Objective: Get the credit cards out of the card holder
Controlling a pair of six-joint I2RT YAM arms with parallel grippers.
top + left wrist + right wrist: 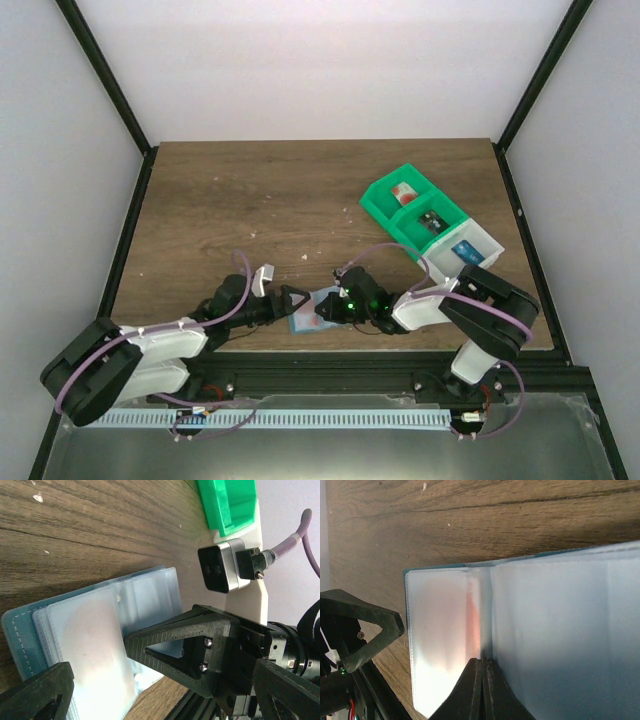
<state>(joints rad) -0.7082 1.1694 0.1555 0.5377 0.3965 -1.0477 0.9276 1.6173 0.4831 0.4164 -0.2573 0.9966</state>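
The card holder [100,625] lies open on the wooden surface [250,200] at the near edge, between the two arms, with its frosted sleeves facing up. A pinkish-red credit card [472,625] shows faintly through the sleeve beside the centre crease.

The right gripper [482,667] has its fingers pressed together, tips at the crease end of that sleeve. I cannot tell whether they pinch the card's edge, the plastic, or nothing. The left gripper [290,300] is spread wide, and one finger [35,692] hangs over the holder's outer edge without clamping it.

The step in hand looks like drawing this card out. To do it well, the left gripper should pin the holder's outer half flat so the wallet does not slide or fold shut. The right fingertips should hold only the card's exposed edge, not the sleeve. The pull should run along the sleeve's opening, low and straight, because lifting early would drag the whole holder up.
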